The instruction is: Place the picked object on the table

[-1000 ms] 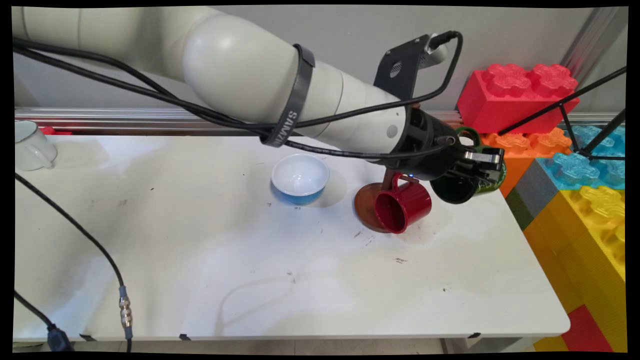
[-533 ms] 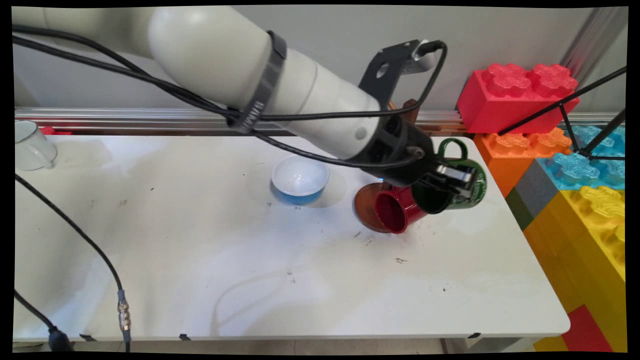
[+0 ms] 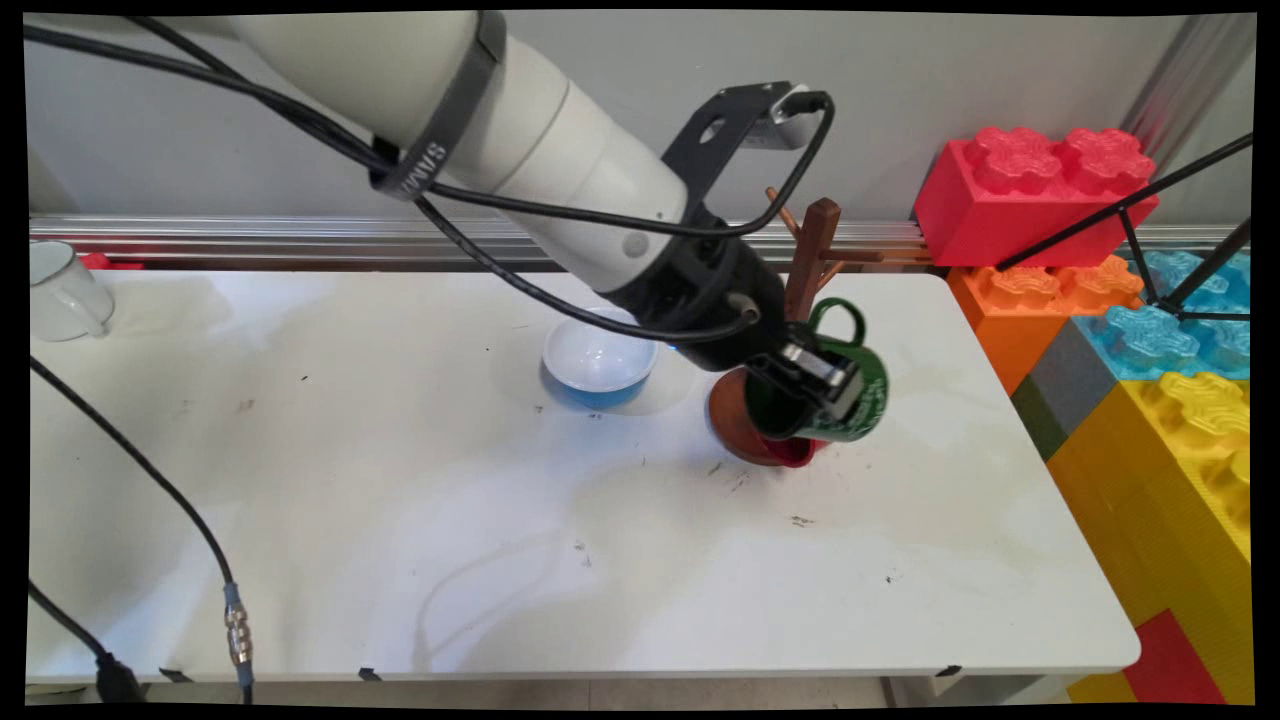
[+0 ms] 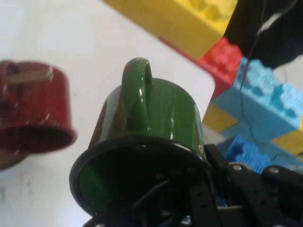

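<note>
1. One green mug [image 3: 835, 395] is clamped by the gripper [image 3: 812, 375] at its rim — jaws closed on the wall, handle up, mouth tilted toward the arm.
2. It is held above the table [image 3: 500, 520], in front of the wooden mug tree [image 3: 808, 258].
3. A red mug [image 4: 35, 111] is seen just beside and below it; a blue bowl [image 3: 600, 358] stands nearby.

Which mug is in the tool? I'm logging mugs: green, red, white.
The green mug: the tool grips its rim, lifting it by the wooden rack. The red mug hangs low behind it; the white mug stands far left.
</note>
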`<state>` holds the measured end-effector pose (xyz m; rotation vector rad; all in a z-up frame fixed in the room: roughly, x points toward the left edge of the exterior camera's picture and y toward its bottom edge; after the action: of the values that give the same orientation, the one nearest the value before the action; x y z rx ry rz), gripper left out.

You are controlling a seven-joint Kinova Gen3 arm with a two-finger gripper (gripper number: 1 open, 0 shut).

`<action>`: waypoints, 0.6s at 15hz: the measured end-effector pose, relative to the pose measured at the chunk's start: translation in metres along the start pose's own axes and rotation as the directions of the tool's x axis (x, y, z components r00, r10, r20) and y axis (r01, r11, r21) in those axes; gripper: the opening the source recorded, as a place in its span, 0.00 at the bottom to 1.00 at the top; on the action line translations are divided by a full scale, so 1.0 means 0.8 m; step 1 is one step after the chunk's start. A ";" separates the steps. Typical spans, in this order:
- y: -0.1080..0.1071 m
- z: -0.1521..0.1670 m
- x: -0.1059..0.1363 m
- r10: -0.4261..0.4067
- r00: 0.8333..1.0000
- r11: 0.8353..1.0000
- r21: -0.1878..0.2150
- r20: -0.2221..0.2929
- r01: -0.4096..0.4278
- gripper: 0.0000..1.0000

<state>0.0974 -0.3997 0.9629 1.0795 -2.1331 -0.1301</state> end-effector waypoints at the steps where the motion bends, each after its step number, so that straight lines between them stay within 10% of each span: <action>1: 0.000 -0.007 0.000 0.005 1.000 1.000 0.015 0.031 -0.005 0.00; 9: 0.001 -0.044 -0.009 0.058 0.963 0.988 0.122 0.264 -0.092 0.00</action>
<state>0.1223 -0.3858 0.9850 1.1055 -2.4449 -0.0990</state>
